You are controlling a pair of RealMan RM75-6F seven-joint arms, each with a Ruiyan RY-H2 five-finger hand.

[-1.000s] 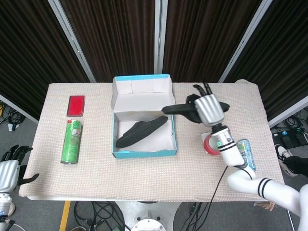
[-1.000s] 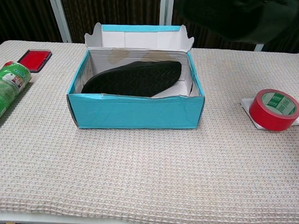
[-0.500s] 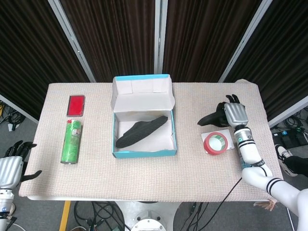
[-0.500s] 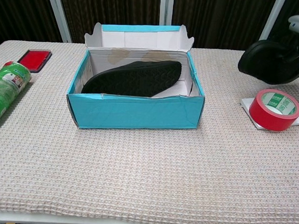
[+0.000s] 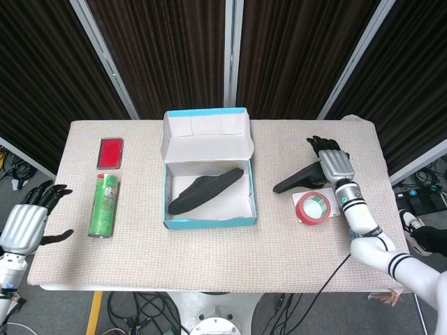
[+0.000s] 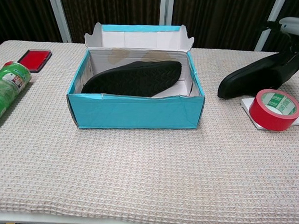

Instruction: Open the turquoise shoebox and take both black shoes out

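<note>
- Letting go of one black shoe (image 6: 258, 76) at its heel end, the right hand (image 5: 334, 165) has its fingers spread over it; the toe tips down to the tablecloth (image 6: 146, 176) while the heel stays raised, which suggests the shoe is being set down and released.
- That shoe sits to the right of the turquoise shoebox (image 6: 134, 111), well clear of its wall, so the box stays unobstructed for the next reach.
- A red tape roll (image 6: 275, 109) on a white card lies just beside the shoe, on the side away from the shoebox; the toe lands between roll and box, probably to avoid resting on the roll.
- The shoebox stands open, its lid (image 5: 207, 136) folded upright at the far side, leaving the interior exposed from above.
- The second black shoe (image 5: 205, 190) lies inside the shoebox, leaning diagonally across the floor; it remains to be taken out.
- The left hand (image 5: 26, 222) hovers far left of the shoebox, off the table edge, fingers spread and holding nothing, moving in towards the table.
- A green can (image 5: 103, 206) and a red pad (image 5: 110, 152) lie left of the shoebox, out of the way.
</note>
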